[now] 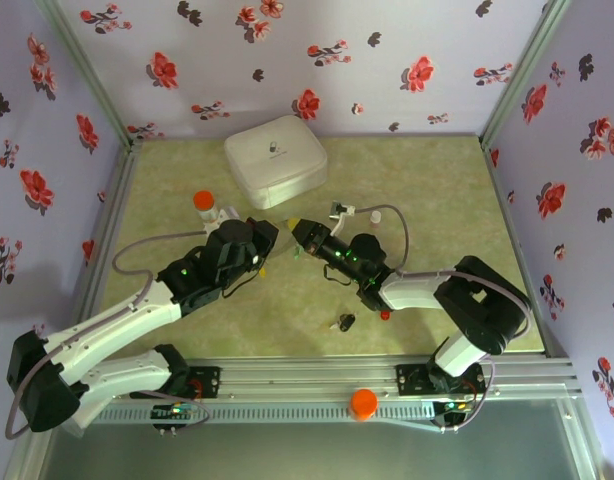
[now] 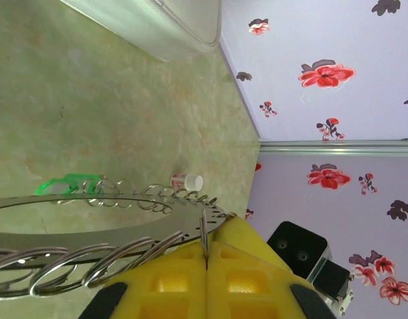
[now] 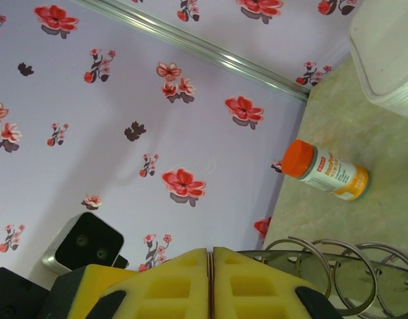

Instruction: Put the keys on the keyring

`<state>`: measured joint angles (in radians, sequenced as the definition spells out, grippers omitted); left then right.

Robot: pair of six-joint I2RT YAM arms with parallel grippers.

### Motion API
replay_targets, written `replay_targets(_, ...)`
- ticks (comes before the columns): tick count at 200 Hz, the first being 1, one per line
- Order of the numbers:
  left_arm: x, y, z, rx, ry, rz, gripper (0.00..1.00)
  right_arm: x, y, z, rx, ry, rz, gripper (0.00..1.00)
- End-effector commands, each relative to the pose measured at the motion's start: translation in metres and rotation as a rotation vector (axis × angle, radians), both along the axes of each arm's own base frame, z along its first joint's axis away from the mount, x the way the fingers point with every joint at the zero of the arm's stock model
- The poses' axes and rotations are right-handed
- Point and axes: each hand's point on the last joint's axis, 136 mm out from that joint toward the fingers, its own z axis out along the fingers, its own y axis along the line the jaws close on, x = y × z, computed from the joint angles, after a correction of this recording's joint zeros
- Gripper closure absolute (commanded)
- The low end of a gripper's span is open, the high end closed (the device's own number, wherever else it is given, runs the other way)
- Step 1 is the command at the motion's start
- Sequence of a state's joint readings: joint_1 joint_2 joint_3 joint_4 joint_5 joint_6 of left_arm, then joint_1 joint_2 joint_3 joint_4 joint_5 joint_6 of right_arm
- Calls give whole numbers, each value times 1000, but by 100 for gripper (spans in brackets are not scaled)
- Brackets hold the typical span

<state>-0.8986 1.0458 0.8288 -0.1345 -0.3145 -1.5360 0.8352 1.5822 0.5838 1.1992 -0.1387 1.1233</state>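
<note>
While it is held clear of the table point(image 2: 91, 100), the keyring point(image 2: 78, 258) is pinched edge-on between the closed pads of the left gripper point(image 2: 206, 249). The right gripper point(image 3: 210, 266) is pressed pad to pad just beside the ring's coils; whether anything is caught cannot be told. One green key point(image 2: 66, 184) is seen hanging on the ring.

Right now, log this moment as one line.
left hand: shut on keyring | right hand: shut, beside keyring, hold unclear | green key: on keyring | pill bottle: on table
</note>
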Motion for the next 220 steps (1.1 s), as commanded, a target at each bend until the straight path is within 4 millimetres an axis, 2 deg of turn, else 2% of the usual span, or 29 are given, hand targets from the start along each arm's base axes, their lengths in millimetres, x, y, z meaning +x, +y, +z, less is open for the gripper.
replay_targets(1,2,2,18,-49,-52,24,100,3,0,12,-36,-45,-6,98)
replay_targets(14,2,4,16,-44,-53,29,100,1,0,11,-84,-59,-1,100)
replay_targets(23,2,6,12,-36,-55,39,85,1,1,12,-120,-73,3,100)
replay_targets(42,1,14,5,-12,-82,71,61,-3,3,11,-218,-104,30,100)
replay_targets(57,1,21,-1,22,-115,88,50,-6,4,9,-295,-131,56,100)
replay_targets(91,0,41,0,151,-239,99,42,-14,3,3,-521,-181,144,100)
replay_targets(104,-2,49,9,243,-318,81,41,-19,2,4,-620,-216,195,100)
replay_targets(117,-4,56,18,359,-404,47,35,-25,1,4,-710,-246,263,100)
replay_targets(136,-6,56,30,549,-557,-56,27,-36,-2,5,-824,-287,371,100)
replay_targets(153,-5,52,26,690,-635,-188,26,-45,-7,8,-910,-323,450,100)
replay_targets(170,-4,49,16,757,-685,-320,29,-49,-13,13,-976,-358,504,100)
replay_targets(201,-8,42,0,799,-801,-541,37,-53,-21,22,-1060,-431,582,100)
replay_targets(220,-19,29,-3,805,-897,-688,45,-57,-21,26,-1080,-487,631,100)
